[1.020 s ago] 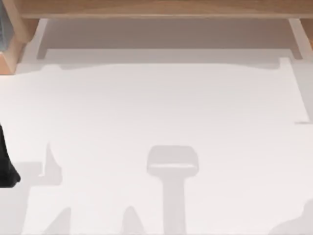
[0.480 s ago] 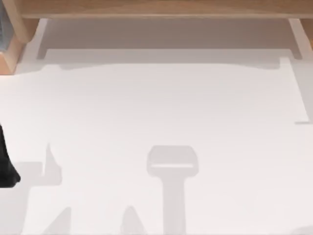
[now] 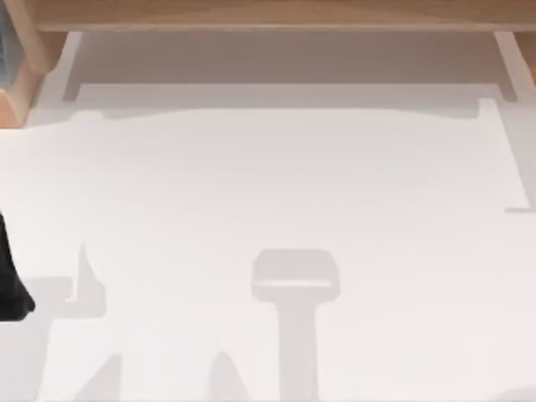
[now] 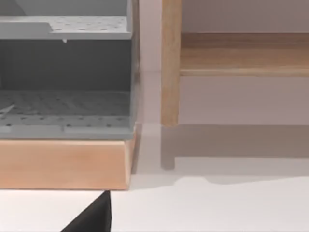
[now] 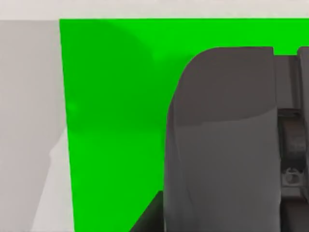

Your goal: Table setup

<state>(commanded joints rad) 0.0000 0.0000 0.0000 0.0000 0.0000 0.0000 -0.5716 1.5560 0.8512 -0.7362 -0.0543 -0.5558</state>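
The table (image 3: 276,184) is a plain white top that spreads across the top view, with only soft grey shadows lying on it. My left arm shows as a black shape (image 3: 12,285) at the table's left edge, parked. In the left wrist view, a black part of my left gripper (image 4: 91,217) juts in over the table (image 4: 217,208). The right wrist view looks at a dark grey machine body (image 5: 222,145) in front of a bright green panel (image 5: 111,121).
A wooden frame (image 3: 268,15) runs along the far side of the table, with a wooden post (image 4: 170,63) standing at the back. At the far left, a grey perforated rack (image 4: 65,77) sits on a wooden base (image 4: 63,164).
The faint shadow at the table's near right corner has shrunk to a thin sliver at the edge. My left arm has not moved.
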